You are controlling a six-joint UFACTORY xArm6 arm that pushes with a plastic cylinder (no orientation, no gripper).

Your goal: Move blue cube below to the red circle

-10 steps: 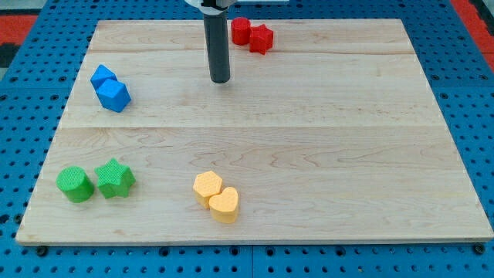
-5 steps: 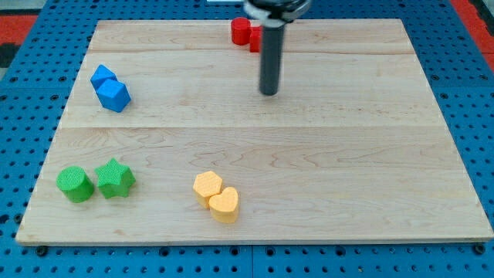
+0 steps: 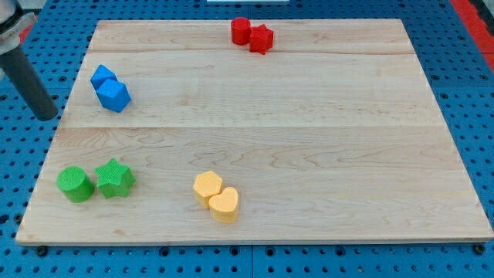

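tip (image 3: 48, 114): swung from upper middle to far left, off the board; no pincer fitted, so nothing's gripped
blue cube (image 3: 114, 96): not budged; now lined up for a rightward shove toward the red circle (image 3: 241, 30)

Board (image 3: 309, 139): pale wood w/ visible grain, smooth matt finish, in joined planks. Blocks, e.g. blue cube (image 3: 113, 95): matt, plastic-looking. Rod to my tip (image 3: 48, 116): dark, smooth, slight sheen.

Dark straight rod (image 3: 27, 77) cut off by view's left and top edges; its upper mount partly seen.
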